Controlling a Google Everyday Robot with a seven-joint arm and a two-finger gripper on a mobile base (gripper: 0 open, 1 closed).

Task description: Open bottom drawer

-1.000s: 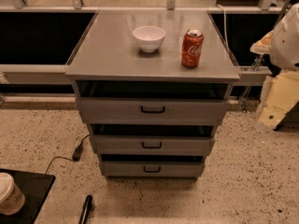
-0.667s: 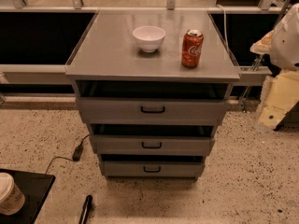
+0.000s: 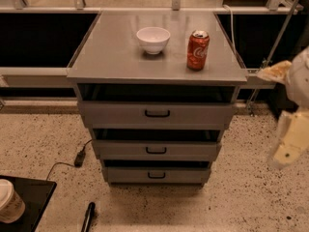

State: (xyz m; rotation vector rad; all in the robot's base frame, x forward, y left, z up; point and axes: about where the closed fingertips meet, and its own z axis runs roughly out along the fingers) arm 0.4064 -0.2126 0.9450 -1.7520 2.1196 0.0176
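Note:
The bottom drawer [image 3: 156, 175] is the lowest and narrowest-looking of three grey drawers in a metal cabinet, with a small black bar handle at its middle. Its front sits back under the middle drawer [image 3: 156, 150], with a dark gap above it. The top drawer [image 3: 157, 114] is the widest. My cream-coloured arm [image 3: 291, 138] hangs at the right edge of the camera view, off to the right of the cabinet and apart from it. My gripper is not in view.
A white bowl [image 3: 153, 39] and a red soda can [image 3: 198, 50] stand on the cabinet top [image 3: 111, 57]. A black cable and plug [image 3: 79, 157] lie on the speckled floor to the left. A paper cup [image 3: 9, 207] on a black tray is at the bottom left, with a black stick-like object [image 3: 89, 216] beside it.
My arm at the right edge has moved lower. The cabinet, the drawers and the things on top have not moved.

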